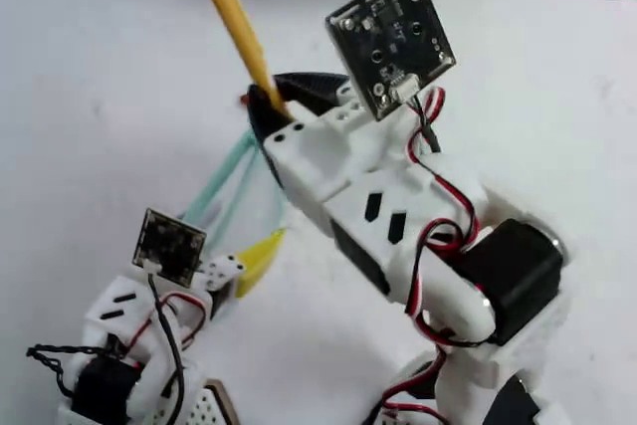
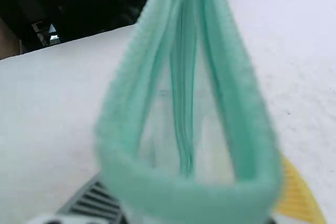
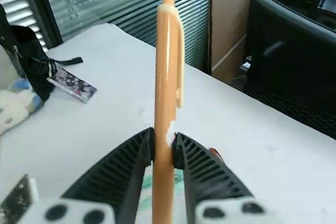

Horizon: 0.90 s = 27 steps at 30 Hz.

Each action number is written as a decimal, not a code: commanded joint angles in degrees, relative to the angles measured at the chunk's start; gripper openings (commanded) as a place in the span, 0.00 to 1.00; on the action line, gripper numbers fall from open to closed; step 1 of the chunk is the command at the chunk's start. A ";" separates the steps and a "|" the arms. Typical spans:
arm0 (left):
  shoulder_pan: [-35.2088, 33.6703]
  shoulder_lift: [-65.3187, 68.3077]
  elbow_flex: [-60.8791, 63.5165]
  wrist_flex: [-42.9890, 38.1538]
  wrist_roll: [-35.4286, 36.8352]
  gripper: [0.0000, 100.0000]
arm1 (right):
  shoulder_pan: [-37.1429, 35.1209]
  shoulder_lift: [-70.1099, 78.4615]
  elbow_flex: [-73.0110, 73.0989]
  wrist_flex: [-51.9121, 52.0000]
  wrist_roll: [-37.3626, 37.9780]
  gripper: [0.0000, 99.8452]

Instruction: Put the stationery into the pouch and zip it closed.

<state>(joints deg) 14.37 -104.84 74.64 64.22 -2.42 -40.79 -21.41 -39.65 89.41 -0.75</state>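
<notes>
- Two black ribbed fingers [image 3: 131,169] of the right gripper [image 3: 164,137] are pinched tight on the orange-yellow pen [image 3: 168,66]. They hold it low on the barrel, so most of its length, clip included, stands free above them.
- Seen from above, that pen slants up and away from the gripper toward the far side of the table [image 1: 100,97]. I'd say so short a hold leaves a long free end to steer, but that end points away from where it must go, so it needs swinging round or lowering first.
- Just beside the right gripper, between the two arms, lies the pouch [image 1: 224,181], clear-walled with a mint-green rim, stretching back toward the other arm.
- The left gripper [image 1: 249,264] looks clamped on the near rim of the pouch. The rim covers the spot where it bites, so that is my reading, not something plainly seen.
- Held that way, the mouth gapes in a wide teardrop facing the arm, which gives the pen a target to drop into.
- The zip is undone and I make out nothing inside, so the job looks barely begun.
- Farther off on the table sit a dark bag [image 3: 26,61] and a small card [image 3: 73,85], well apart from all this.
</notes>
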 commanded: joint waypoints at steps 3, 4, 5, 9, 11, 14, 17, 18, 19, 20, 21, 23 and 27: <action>0.92 -0.22 -0.62 -0.09 0.62 0.32 | -0.75 -1.63 4.75 -6.46 -6.86 0.02; 0.92 -0.22 -0.62 -0.09 0.62 0.32 | -0.75 -1.63 6.42 -7.96 -7.82 0.02; 1.01 -0.22 -0.62 -0.09 0.62 0.32 | -0.75 -1.71 8.18 -9.80 -9.14 0.02; 1.01 -0.22 -0.62 -0.09 0.62 0.32 | -0.92 -2.07 13.71 -16.92 -13.63 0.02; 1.01 -0.22 -0.62 -0.09 0.62 0.32 | -1.01 -3.03 15.56 -18.95 -14.86 0.02; 1.01 -0.22 -0.62 -0.09 0.62 0.32 | -1.01 -6.46 19.34 -22.11 -15.21 0.02; 1.01 -0.22 -0.62 -0.09 0.62 0.32 | -1.01 -10.95 26.20 -28.00 -14.86 0.02; 1.01 -0.22 -0.62 -0.18 0.62 0.32 | -0.92 -12.44 29.27 -30.55 -14.77 0.02; 1.01 -0.22 -0.62 -0.18 0.62 0.32 | -0.84 -13.76 32.44 -33.36 -14.77 0.02; 1.01 -0.22 -0.62 -0.18 0.62 0.32 | -0.84 -15.08 35.69 -36.18 -14.68 0.02; 1.01 -0.22 -0.62 -0.18 0.62 0.32 | -0.84 -15.96 38.77 -38.90 -14.68 0.02; 1.01 -0.22 -0.62 -0.18 0.62 0.32 | -1.01 -17.54 43.52 -44.18 -14.68 0.02; 1.01 -0.22 -0.62 -0.18 0.62 0.32 | -1.19 -19.30 48.53 -50.24 -14.86 0.02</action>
<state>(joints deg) 14.37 -104.84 74.64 64.22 -2.42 -41.32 -38.20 7.30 43.69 -15.34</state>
